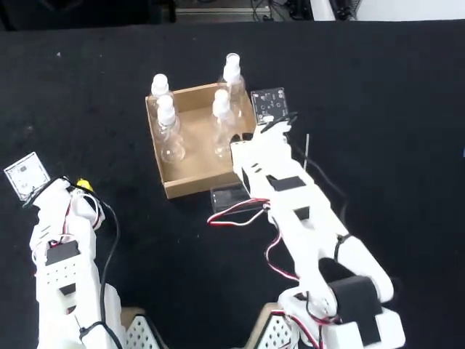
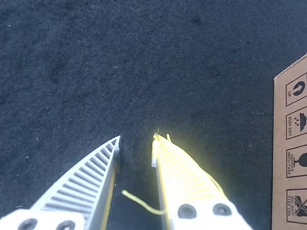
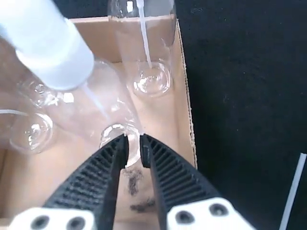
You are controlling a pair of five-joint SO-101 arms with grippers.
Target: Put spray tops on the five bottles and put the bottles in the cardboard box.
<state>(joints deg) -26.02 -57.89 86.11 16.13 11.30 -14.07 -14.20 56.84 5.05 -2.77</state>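
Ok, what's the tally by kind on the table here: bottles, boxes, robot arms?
Bottles with spray tops: 4
Cardboard box: 1
Robot arms: 2
Total: 7

You have a bench with a black, fuzzy top, evenly lit. Past its far edge you can see dark cables and a pale surface.
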